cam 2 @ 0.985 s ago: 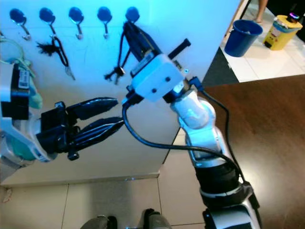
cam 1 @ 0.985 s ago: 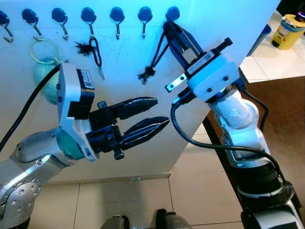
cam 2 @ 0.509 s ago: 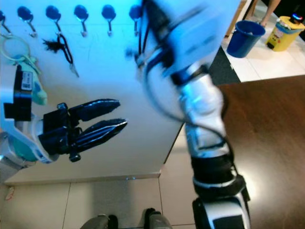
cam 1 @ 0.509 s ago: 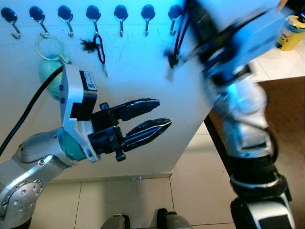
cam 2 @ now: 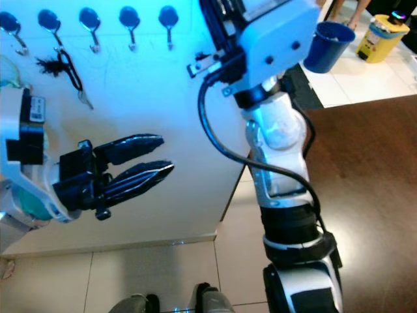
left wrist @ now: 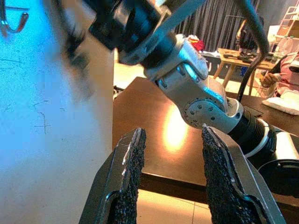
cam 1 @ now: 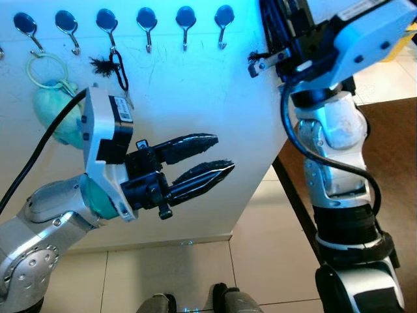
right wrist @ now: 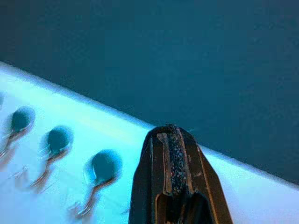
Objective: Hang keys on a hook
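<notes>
Left gripper [cam 1: 223, 152] hovers in front of the white board [cam 1: 195, 98], low and left of centre. Its jaws are open, with a clear gap between the two black fingers [left wrist: 131, 186] and nothing in them.

Right gripper [right wrist: 170, 140] is raised to the far top right corner of the board, just right of the last hook in the row of blue-headed hooks [cam 1: 146, 16]. Its jaws are closed, pads together at the tip. You cannot tell whether a cord is pinched further back.

Keys [left wrist: 74, 46]: in the left wrist view a dark, blurred bunch hangs against the board's right edge, beneath the right arm. It is too smeared to say whether it sits on a hook or hangs from the gripper.

The rightmost hook [cam 1: 224, 14] looks bare. A black carabiner with a key [cam 1: 118, 62] hangs on the third hook from the left. A pale green pouch on a ring [cam 1: 49, 98] hangs left of that.

Floor tiles [cam 1: 260, 261] lie below, near your feet.
</notes>
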You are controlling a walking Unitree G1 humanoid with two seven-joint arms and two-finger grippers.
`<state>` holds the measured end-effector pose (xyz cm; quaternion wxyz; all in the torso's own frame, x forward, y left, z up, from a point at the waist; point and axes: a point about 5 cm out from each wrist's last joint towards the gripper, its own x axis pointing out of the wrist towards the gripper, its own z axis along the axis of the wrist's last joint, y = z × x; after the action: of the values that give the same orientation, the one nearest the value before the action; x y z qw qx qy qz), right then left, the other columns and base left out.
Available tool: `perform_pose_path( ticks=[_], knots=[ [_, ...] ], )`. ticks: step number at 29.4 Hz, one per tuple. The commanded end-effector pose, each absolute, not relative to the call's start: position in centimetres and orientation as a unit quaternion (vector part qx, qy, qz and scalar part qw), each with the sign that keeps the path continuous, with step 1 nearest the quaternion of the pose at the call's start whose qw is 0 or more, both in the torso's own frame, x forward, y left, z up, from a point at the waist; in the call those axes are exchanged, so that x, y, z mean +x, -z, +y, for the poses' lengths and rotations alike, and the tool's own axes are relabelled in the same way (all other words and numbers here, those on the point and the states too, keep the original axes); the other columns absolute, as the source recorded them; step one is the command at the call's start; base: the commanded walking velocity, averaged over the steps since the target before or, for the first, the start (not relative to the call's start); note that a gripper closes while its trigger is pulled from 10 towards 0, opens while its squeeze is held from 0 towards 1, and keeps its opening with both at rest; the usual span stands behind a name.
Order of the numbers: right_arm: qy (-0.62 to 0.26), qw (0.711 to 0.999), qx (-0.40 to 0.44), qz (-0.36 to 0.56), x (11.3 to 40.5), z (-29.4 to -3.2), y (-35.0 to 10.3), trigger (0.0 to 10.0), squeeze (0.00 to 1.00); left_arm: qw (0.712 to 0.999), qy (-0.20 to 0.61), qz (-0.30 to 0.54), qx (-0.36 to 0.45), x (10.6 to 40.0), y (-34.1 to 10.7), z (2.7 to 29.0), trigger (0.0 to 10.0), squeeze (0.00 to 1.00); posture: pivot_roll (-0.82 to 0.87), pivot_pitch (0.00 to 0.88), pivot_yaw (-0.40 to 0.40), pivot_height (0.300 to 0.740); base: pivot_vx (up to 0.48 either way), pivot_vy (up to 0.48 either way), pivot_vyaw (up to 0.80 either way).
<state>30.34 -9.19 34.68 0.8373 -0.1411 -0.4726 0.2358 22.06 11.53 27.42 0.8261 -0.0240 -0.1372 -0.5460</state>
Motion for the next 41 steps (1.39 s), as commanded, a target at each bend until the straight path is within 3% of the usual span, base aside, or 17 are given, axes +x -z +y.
perform_pose_path(
  ticks=[1,6,14,27,36,41],
  knots=[
    [-0.253,0.842,-0.155,-0.449,30.7,-8.7,-33.6,10.0,0.0,0.822,0.552,-0.139,-0.022,21.8,-27.5,11.4,10.0,0.0,0.02,0.115,0.069,0.74,0.0,0.0,0.0],
    [-0.333,0.821,-0.18,-0.426,29.5,-7.9,-31.7,10.0,0.0,0.822,0.552,-0.139,-0.023,21.8,-27.5,11.4,10.0,0.0,0.02,0.118,0.069,0.74,0.0,0.0,0.0],
    [-0.317,0.817,-0.218,-0.43,29.0,-9.0,-31.2,10.0,0.0,0.823,0.551,-0.138,-0.022,21.9,-27.5,11.6,10.0,0.0,0.01,0.127,0.076,0.74,0.0,0.0,0.0],
    [-0.354,0.783,-0.245,-0.449,28.4,-7.5,-31.6,10.0,0.0,0.822,0.551,-0.141,-0.023,21.9,-27.7,11.3,10.0,0.0,0.02,0.127,0.075,0.74,0.0,0.0,0.0],
    [-0.321,0.797,-0.128,-0.495,26.8,-8.3,-34.5,10.0,0.0,0.821,0.553,-0.14,-0.024,21.9,-27.7,11.3,10.0,0.0,0.01,0.132,0.077,0.74,0.0,0.0,0.0],
    [-0.329,0.801,-0.125,-0.484,26.9,-8.2,-34.0,10.0,0.0,0.82,0.554,-0.14,-0.024,22.0,-27.7,11.3,10.0,0.0,0.01,0.129,0.076,0.74,0.0,0.0,0.0]
  ],
)
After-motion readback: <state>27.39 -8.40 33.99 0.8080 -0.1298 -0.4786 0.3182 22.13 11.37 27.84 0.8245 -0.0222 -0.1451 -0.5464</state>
